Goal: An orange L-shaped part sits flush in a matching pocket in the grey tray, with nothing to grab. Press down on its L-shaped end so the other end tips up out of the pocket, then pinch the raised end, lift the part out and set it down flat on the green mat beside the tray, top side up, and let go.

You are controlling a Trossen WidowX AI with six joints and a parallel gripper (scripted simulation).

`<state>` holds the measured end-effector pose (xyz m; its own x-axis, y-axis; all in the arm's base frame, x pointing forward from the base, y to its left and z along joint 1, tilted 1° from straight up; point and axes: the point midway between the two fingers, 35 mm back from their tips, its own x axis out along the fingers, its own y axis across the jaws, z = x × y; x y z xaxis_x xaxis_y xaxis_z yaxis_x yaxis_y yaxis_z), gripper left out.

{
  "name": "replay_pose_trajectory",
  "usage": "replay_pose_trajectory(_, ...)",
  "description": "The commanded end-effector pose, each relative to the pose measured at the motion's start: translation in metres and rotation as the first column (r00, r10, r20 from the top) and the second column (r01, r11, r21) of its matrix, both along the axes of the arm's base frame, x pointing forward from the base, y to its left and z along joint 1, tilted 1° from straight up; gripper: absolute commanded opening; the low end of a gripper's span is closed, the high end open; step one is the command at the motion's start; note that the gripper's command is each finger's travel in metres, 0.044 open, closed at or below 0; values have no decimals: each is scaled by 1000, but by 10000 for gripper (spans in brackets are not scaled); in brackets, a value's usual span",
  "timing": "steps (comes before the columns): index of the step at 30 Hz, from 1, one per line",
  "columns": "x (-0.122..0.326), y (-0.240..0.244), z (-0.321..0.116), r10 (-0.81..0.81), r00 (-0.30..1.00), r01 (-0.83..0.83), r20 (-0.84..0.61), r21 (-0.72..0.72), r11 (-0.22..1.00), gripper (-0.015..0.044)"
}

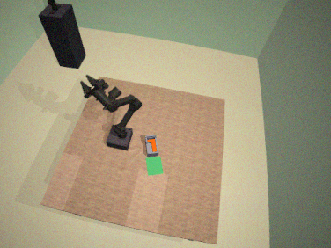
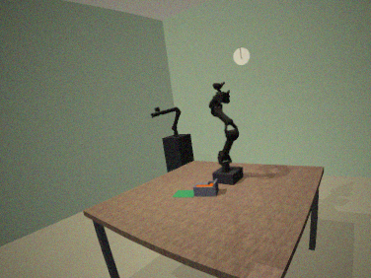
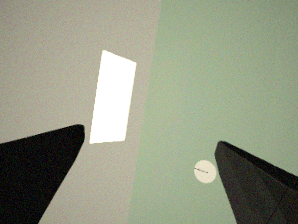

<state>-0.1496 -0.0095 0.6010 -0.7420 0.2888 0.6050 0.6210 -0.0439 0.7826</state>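
The orange part (image 1: 151, 144) lies flat in the grey tray (image 1: 147, 149), beside the green mat (image 1: 154, 166). The claw (image 1: 89, 82) is high above the tray, far away, wide open, holding nothing.

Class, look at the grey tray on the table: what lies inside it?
Inside the grey tray lies the orange L-shaped part, seated in its pocket. Whatever is beneath the part is covered. The gripper, fingers open, is raised far away.
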Motion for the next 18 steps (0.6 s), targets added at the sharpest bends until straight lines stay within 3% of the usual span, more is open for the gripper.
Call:
replay_pose_trajectory(1, -1, -2, 0, 2, 1000, -2, 2, 14, 1000, 374)
replay_pose_trajectory(5, -8, -36, -4, 71, 997, -76, 40, 137, 988, 269)
replay_pose_trajectory(8, -9, -89, -14, 177, 980, -195, 86, 303, 933, 190)
replay_pose_trajectory(13, 9, -158, -29, 350, 929, -362, 118, 484, 797, 180)
replay_pose_trajectory(18, 65, -245, -67, 532, 822, -490, 203, 727, 481, 180)
